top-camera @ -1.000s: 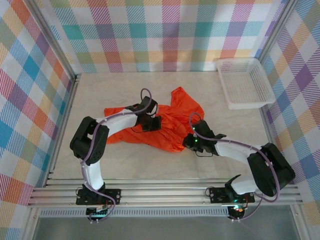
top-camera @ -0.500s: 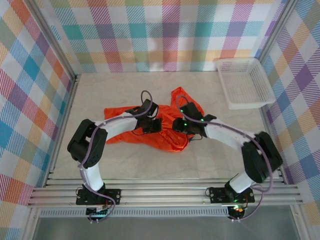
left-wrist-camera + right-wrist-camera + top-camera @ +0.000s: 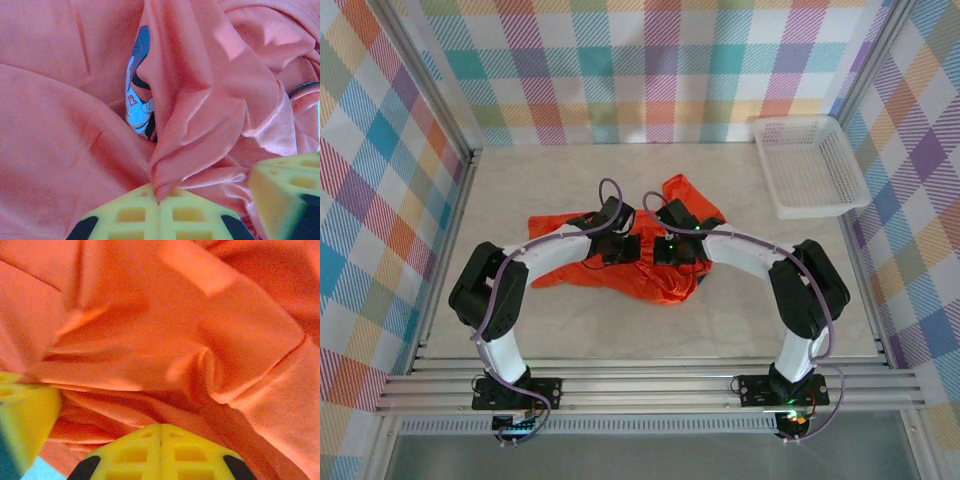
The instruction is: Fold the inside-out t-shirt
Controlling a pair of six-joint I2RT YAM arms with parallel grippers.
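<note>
A pale, faintly marbled table (image 3: 770, 300) forms the floor of a small booth, and a white mesh basket (image 3: 810, 165) sits in its far right corner. Cloth walls (image 3: 650, 70) in pastel plaid rise just behind the basket and beside it, and a slim metal post (image 3: 872, 60) stands at the corner above it. Aluminium rails (image 3: 650, 385) cross the edge of the table opposite the basket and carry both arm bases.

The inside-out t-shirt (image 3: 650, 278) lies crumpled on the table, left of the basket and nearer the rails, well apart from it. It is a bright orange heap with one point of cloth reaching back toward the basket's wall. Both arms curve in over it.

The right gripper (image 3: 665, 250) is on the side of the heap closer to the basket, and the left gripper (image 3: 625, 248) is just beyond it, farther from the basket.

In the left wrist view the left gripper (image 3: 159, 197) has its yellow pads pressed together on a raised fold of orange cloth. Part of a cartoon print (image 3: 137, 100) in blue and white peeks out beside that fold.

In the right wrist view the right gripper (image 3: 161, 427) is closed, pad against pad, with creased cloth bunched just past its tips. Whether any cloth is caught between them cannot be told
</note>
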